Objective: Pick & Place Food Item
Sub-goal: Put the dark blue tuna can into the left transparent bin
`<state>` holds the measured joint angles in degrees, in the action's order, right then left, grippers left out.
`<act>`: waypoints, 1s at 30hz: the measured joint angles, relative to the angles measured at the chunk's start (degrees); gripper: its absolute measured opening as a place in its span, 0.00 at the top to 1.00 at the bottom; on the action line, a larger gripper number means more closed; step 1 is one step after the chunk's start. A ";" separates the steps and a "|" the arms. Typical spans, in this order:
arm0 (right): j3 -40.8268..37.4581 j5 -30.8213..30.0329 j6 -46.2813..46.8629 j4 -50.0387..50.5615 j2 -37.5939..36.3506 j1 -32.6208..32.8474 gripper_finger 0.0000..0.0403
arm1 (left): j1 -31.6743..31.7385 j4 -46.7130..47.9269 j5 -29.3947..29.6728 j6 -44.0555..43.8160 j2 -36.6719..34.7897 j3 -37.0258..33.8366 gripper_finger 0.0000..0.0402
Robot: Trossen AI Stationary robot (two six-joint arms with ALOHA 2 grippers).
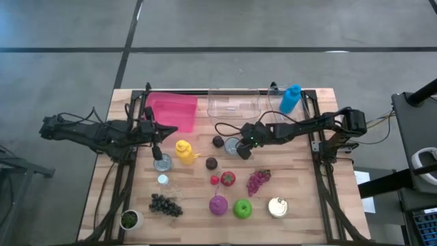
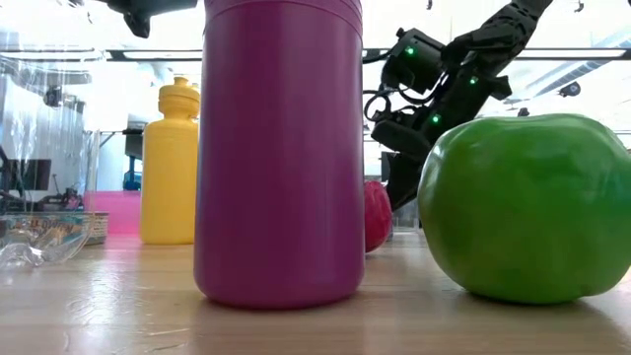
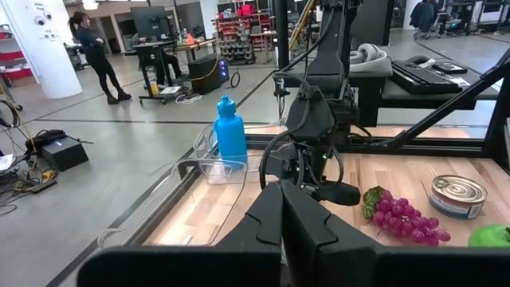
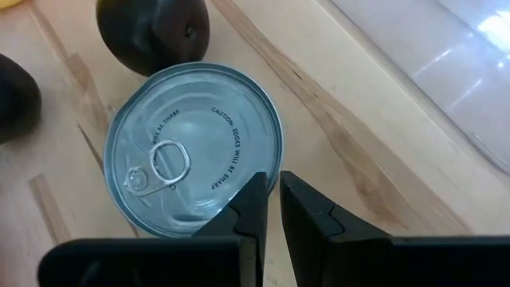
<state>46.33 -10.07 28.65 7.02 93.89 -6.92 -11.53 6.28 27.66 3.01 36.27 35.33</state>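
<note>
Right tool (image 4: 271, 209) pressed together, pinching rim of silver can (image 4: 194, 147) on tabletop (image 4: 374, 167); left tool (image 3: 283, 219) pressed together, idle

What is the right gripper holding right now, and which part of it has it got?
A tin can. The right gripper is pinching the rim of a tin can with a pull-tab lid.
</note>
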 joint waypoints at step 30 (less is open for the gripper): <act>-0.33 -0.20 0.34 1.23 -0.04 -0.02 0.92 | 0.00 0.49 0.00 -0.02 0.00 -0.04 1.00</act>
<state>46.00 -10.27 28.99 8.24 93.84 -6.94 -11.53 6.77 27.66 2.98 36.27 35.29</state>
